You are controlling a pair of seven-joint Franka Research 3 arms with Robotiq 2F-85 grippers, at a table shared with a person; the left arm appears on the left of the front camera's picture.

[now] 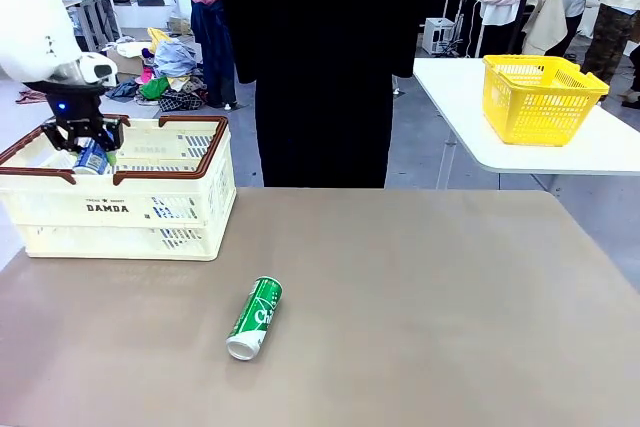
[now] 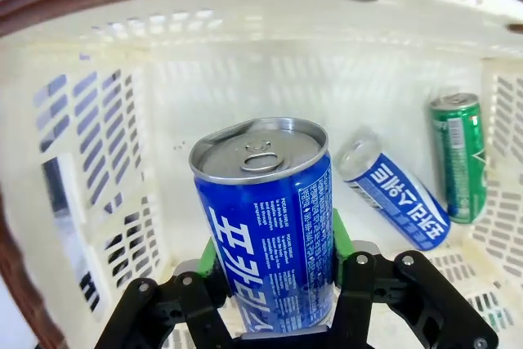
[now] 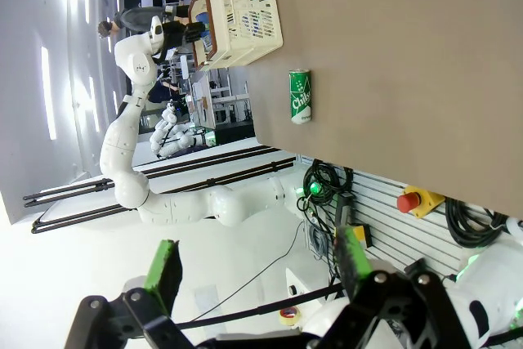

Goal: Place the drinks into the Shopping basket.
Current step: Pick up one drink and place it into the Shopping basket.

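My left gripper [image 1: 90,152] hangs inside the top of the cream Shopping basket [image 1: 120,209], shut on a blue can [image 1: 92,159]. In the left wrist view the held blue can [image 2: 270,226] sits between the green pads [image 2: 206,255] above the basket floor [image 2: 270,96]. On that floor lie another blue can [image 2: 394,199] and a green can [image 2: 459,157]. A green can [image 1: 255,317] lies on its side on the brown table; the right wrist view shows this green can [image 3: 301,96] too. My right gripper [image 3: 257,275] stands open, holding nothing, away from the table.
A person in black [image 1: 320,67] stands at the far side of the table. A yellow basket [image 1: 540,97] sits on a white side table at the back right. The brown tabletop [image 1: 420,307] stretches free to the right of the green can.
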